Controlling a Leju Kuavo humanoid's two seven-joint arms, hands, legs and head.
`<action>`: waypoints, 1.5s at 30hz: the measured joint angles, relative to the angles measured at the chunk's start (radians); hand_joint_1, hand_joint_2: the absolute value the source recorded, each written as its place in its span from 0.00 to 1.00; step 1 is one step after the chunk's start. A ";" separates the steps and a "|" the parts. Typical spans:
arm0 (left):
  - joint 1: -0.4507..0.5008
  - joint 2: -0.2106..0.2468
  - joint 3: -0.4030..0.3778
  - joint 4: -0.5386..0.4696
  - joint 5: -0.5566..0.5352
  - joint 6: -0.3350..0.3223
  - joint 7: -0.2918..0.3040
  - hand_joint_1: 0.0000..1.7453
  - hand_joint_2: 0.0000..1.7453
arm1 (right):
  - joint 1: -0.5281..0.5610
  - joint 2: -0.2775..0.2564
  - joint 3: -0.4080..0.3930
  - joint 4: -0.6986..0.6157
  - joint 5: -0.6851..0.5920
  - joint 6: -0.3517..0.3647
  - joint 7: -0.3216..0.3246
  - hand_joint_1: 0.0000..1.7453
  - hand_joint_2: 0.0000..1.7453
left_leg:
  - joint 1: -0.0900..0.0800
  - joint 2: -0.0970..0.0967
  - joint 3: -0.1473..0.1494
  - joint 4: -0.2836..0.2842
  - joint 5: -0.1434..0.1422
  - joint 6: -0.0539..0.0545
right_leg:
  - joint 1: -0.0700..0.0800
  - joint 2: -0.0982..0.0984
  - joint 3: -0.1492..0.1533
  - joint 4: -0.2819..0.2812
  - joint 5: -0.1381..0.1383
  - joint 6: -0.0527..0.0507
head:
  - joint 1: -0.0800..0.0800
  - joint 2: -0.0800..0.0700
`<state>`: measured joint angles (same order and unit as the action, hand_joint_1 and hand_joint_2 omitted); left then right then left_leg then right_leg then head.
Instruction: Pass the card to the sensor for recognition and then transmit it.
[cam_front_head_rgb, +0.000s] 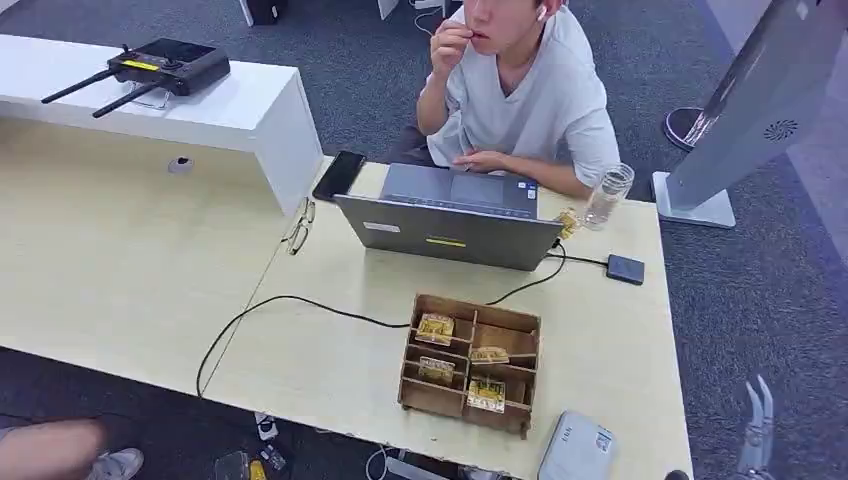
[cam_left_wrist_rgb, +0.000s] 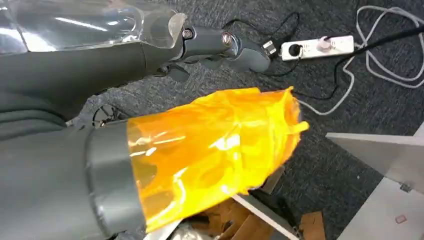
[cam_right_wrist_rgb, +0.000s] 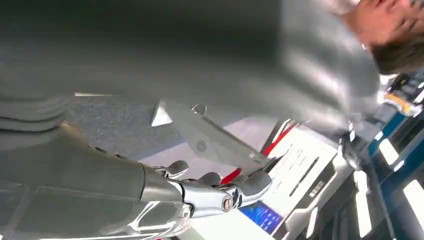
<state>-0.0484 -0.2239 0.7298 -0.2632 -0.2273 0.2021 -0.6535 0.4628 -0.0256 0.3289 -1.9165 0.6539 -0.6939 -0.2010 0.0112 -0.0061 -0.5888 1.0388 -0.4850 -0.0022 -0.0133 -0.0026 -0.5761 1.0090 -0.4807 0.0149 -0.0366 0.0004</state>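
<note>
Several yellowish cards (cam_front_head_rgb: 436, 328) lie in the compartments of a wooden divided box (cam_front_head_rgb: 470, 365) on the pale table (cam_front_head_rgb: 130, 280). A small black box (cam_front_head_rgb: 625, 268) on a cable sits at the table's right side. A white device (cam_front_head_rgb: 577, 450) lies at the near edge. My right hand (cam_front_head_rgb: 757, 430) hangs beside the table's right end, below its level, fingers apart and holding nothing; its fingers (cam_right_wrist_rgb: 220, 192) also show in the right wrist view. My left hand (cam_left_wrist_rgb: 165, 55) hangs over the floor with nothing in it, a thick part of it wrapped in orange film (cam_left_wrist_rgb: 215, 150).
A person sits behind an open laptop (cam_front_head_rgb: 450, 225) across the table. A clear bottle (cam_front_head_rgb: 608, 196), glasses (cam_front_head_rgb: 298, 228), a dark phone (cam_front_head_rgb: 338, 175) and a black cable (cam_front_head_rgb: 260, 310) lie on the table. A grey stand (cam_front_head_rgb: 750, 110) rises at the right. A power strip (cam_left_wrist_rgb: 317, 47) lies on the carpet.
</note>
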 joint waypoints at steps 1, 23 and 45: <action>-0.002 0.000 0.000 0.002 0.000 -0.008 0.005 0.00 0.00 | -0.012 -0.008 0.013 0.006 0.001 0.000 0.001 0.00 1.00 | 0.000 0.000 0.000 0.000 0.000 0.000 | 0.000 0.000 0.000 0.000 0.000 0.000 | 0.000 0.000; -0.025 0.001 -0.050 0.006 -0.058 -0.024 0.059 0.00 0.00 | -0.229 -0.095 0.211 0.186 0.304 0.015 0.253 0.00 1.00 | 0.000 0.000 0.000 0.000 0.000 0.000 | 0.000 0.001 0.000 0.000 0.000 0.000 | 0.000 0.000; -0.048 0.003 -0.098 0.006 -0.085 -0.022 0.100 0.00 0.00 | -0.344 -0.143 0.303 0.328 0.626 0.133 0.378 0.00 1.00 | 0.000 0.000 0.000 0.000 0.000 0.000 | 0.000 0.001 0.000 0.000 0.000 0.000 | 0.000 0.000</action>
<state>-0.0962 -0.2205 0.6313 -0.2575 -0.3120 0.1797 -0.5539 0.1191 -0.1690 0.6321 -1.5885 1.2795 -0.5608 0.1770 0.0112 -0.0058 -0.5888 1.0389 -0.4848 -0.0021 -0.0132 -0.0019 -0.5761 1.0091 -0.4805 0.0148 -0.0366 0.0004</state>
